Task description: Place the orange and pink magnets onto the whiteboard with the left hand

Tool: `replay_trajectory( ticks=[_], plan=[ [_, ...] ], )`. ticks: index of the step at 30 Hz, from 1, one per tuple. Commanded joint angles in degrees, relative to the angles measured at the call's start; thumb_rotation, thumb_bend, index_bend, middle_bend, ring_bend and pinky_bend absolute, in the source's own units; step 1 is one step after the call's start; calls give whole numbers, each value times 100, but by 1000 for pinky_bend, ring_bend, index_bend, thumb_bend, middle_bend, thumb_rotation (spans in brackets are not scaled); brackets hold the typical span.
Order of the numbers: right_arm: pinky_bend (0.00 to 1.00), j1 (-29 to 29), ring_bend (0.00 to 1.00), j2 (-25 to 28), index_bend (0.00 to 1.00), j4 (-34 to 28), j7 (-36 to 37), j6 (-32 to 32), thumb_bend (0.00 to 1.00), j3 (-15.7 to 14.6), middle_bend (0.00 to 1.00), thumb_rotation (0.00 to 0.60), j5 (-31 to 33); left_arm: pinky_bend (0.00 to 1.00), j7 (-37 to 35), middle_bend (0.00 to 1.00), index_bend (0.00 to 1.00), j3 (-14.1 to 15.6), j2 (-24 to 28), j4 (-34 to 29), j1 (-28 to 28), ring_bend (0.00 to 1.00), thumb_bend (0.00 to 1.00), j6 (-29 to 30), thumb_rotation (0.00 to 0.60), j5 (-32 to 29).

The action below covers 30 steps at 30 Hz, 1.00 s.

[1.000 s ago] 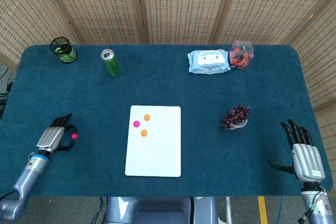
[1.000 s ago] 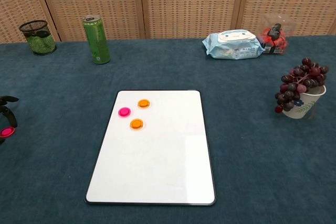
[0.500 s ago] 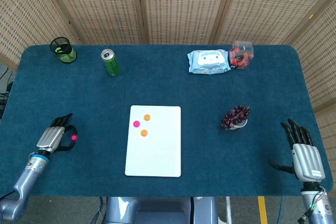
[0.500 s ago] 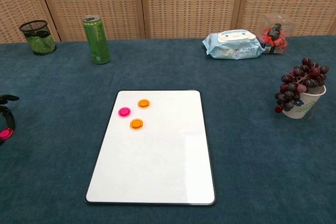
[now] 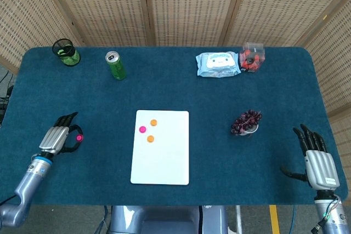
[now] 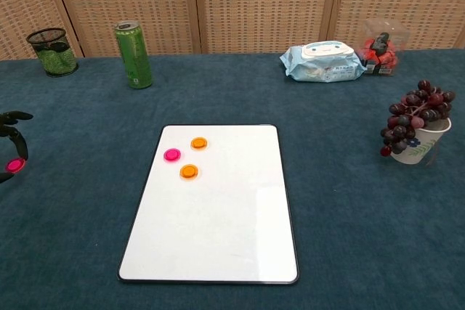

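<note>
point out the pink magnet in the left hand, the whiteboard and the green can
pink magnet in the left hand (image 5: 79,137): head view, on its pink face.
whiteboard (image 5: 164,160): head view, on its bare white lower part.
green can (image 6: 134,56): chest view, on the middle of its side.

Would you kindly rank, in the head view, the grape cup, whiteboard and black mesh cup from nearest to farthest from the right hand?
From the right hand:
1. Grape cup, nearest, right of centre.
2. Whiteboard, table centre.
3. Black mesh cup, far left back corner.
</note>
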Motion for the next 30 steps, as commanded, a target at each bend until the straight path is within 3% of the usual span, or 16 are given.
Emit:
replay_trajectory(
  ticks=[1, 9, 15, 24, 30],
  plan=[
    [0, 1, 0, 1, 0, -1, -2, -1, 2, 1, 0, 600, 2, 0, 211, 0, 740, -134, 132, -304, -185, 0, 371, -5, 600, 37],
    [0, 1, 0, 0, 0, -6, 2, -3, 2, 5, 0, 600, 13, 0, 1122, 0, 740, -664, 194, -1275, -963, 0, 369, -480, 600, -171],
    [0, 6, 0, 12, 0, -1, 32, -25, 2, 6, 0, 600, 27, 0, 1908, 0, 739, -1030, -93, -1799, -1536, 0, 364, -952, 600, -688],
    [0, 13, 0, 24, 0, 22, 65, -40, 2, -1, 0, 600, 2, 0, 2843, 0, 740, -1187, -820, -1696, -2155, 0, 359, -1468, 600, -1643],
    [0, 17, 0, 31, 0, 30, 90, -53, 2, -4, 0, 600, 0, 0, 3260, 0, 740, -1195, -1363, -1269, -2476, 0, 357, -1536, 600, -2122]
  ],
)
